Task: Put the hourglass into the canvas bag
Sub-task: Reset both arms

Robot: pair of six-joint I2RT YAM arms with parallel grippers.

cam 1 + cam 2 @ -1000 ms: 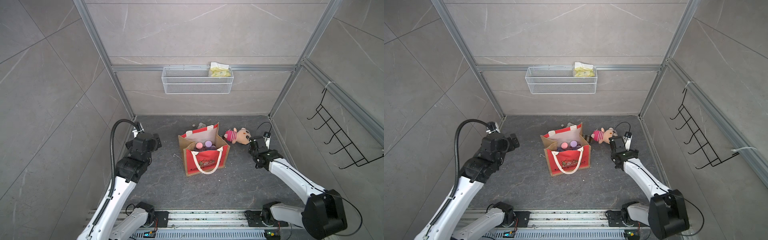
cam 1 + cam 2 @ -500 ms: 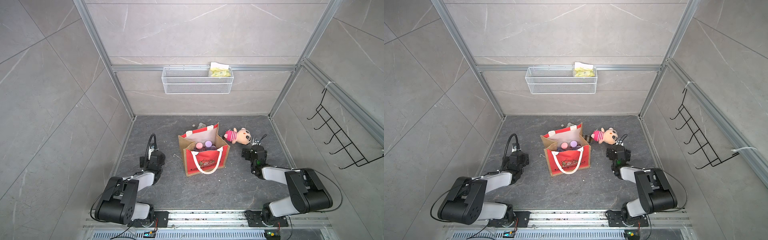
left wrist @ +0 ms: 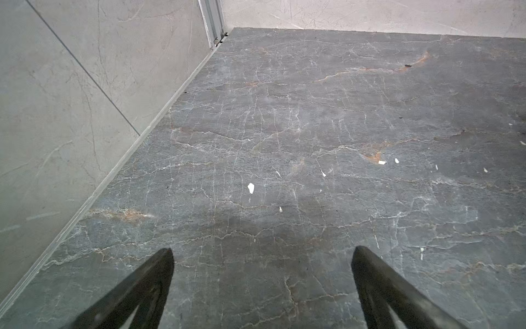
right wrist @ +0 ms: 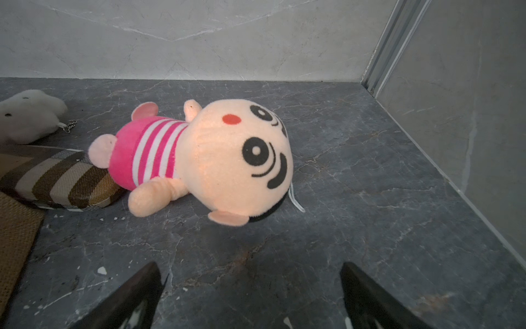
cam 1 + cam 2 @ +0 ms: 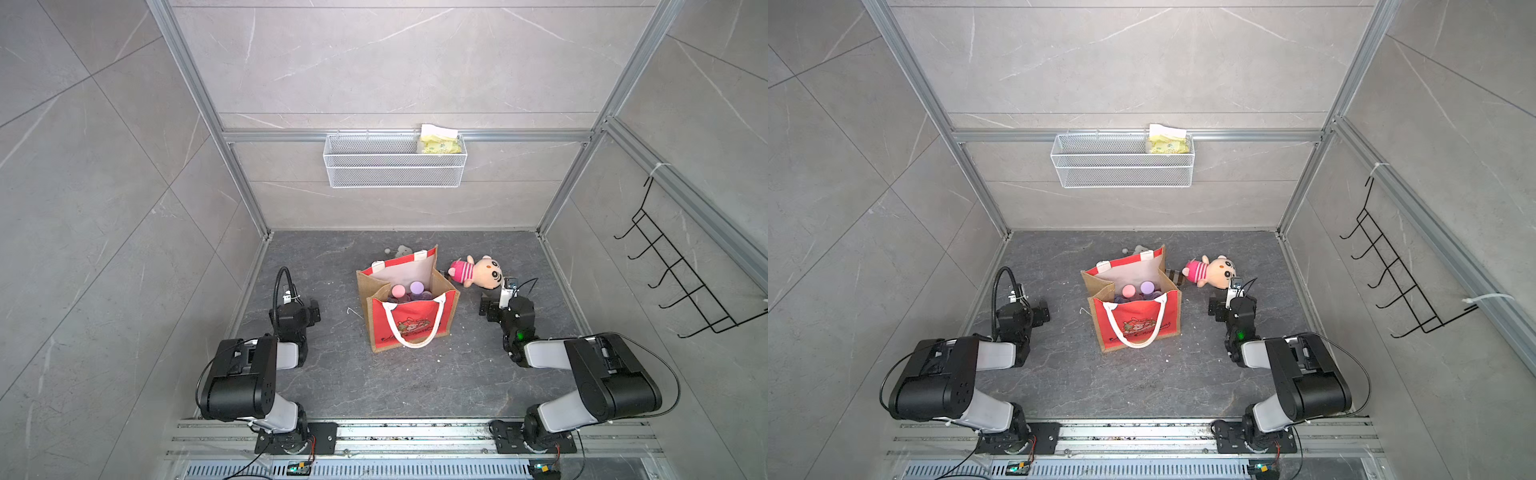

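Grey tiled walls shut in the dark stone tabletop [image 5: 374, 382] that carries everything. A white wire basket [image 5: 395, 166] hangs on the far wall, and a black hook rack [image 5: 681, 282] on the right wall. The bag [image 5: 411, 324] stands upright mid-tabletop with its mouth open, seen in both top views. Its red front bears a cartoon and a line of black script, too small to read. Just right of its far corner a doll [image 5: 478, 272] in pink stripes lies on the tabletop. The left hand [image 3: 262, 252] sits low, left of the bag, spread wide over bare stone and holding nothing. The right hand [image 4: 250, 266] sits low on the right, equally wide and empty, pointed at the doll. A brown plaid roll [image 4: 62, 179] touches the doll's legs. A white plush [image 5: 401, 250] lies beyond the bag. The hourglass [image 5: 400, 290] is inside the bag, only its pink and purple round tops showing. A yellow packet [image 5: 439, 143] sits at the basket's right end, its print unreadable
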